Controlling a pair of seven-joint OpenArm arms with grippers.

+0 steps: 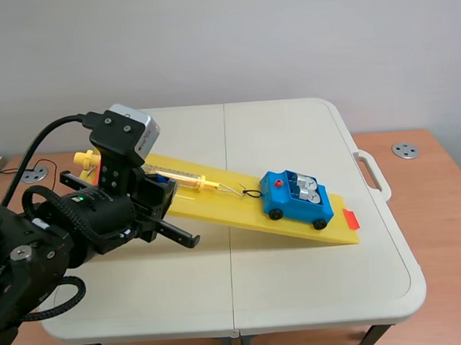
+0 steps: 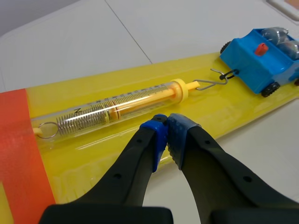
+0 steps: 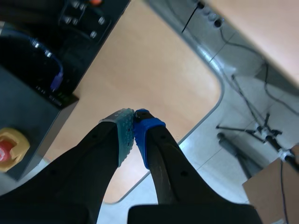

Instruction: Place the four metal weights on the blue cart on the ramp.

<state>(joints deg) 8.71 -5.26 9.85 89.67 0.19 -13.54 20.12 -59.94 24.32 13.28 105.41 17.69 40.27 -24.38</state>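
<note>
Scene view only:
- The whole yellow ramp (image 1: 248, 210) lies slantwise across the white table (image 1: 290, 122).
- The blue cart (image 1: 297, 197) sits on its lower stretch, close to the orange-red mark at the low end.
- The metal weights (image 1: 308, 190) stand packed in the cart's bed. They look like four, but the shiny tops run together and the count is not certain.

Left wrist view only:
- A clear spring scale (image 2: 117, 105) lies along the ramp.
- Its wire hook is linked to a black loop (image 2: 230, 73) on the cart's end.
- The cart is cut off at the edge here, with two rounded metal tops showing.

Left arm:
- It comes in low over the table's near-left part and points toward the ramp's upper half.
- The left pincer (image 2: 167, 123) is closed on nothing, with its blue pads pressed together.
- The tips are over the ramp's near edge, just beside the scale's tube. I cannot tell whether they touch the ramp.
- The arm's bulk hides the ramp's upper end in the scene view, where only a yellow fitting (image 1: 85, 158) pokes out behind it.

Right arm:
- It appears only in its own wrist view.
- The right pincer (image 3: 134, 119) is closed and empty, with its pads meeting.
- It points down at a wood-toned surface, a black box (image 3: 32, 98) and cables on the floor, away from the ramp.
</note>
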